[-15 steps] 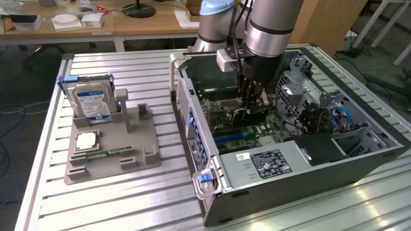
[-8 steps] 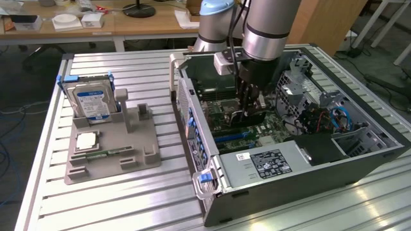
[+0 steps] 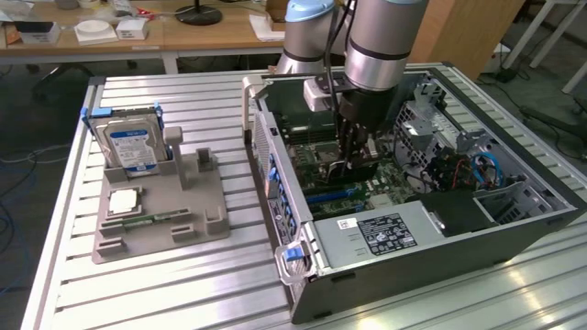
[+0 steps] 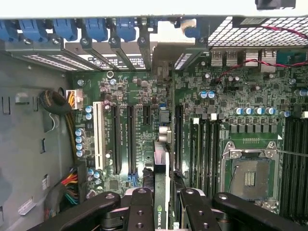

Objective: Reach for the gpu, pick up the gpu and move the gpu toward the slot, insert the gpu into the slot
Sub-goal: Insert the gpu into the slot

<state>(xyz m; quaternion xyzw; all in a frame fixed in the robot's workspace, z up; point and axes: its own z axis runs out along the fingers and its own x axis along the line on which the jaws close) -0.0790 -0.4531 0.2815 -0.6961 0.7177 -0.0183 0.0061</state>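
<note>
A: Where is the gpu, the thin dark circuit card with a green-edged board, relative to the fingers?

B: Edge-on between the two black metal fingers of the gripper. The jaws stand narrow, closed onto the card's faces. It hangs upright over the green motherboard, close above the long black expansion slot near the board's middle; I cannot tell whether its edge already touches the slot.

A: And in the exterior view?

B: The gripper reaches down into the open grey metal computer case lying on the slatted aluminium table. The card itself is hard to make out there.

A: What crowds it?

B: Neighbouring black slots and a white one lie beside it on one side, the square silver processor socket on the other. Blue plastic bracket clips line the case's rear wall ahead of the card.

A: Anything outside the case?

B: A grey plastic fixture tray towards the exterior view's left, holding a blue-and-white-labelled hard drive upright and a small green memory strip lying flat.
</note>
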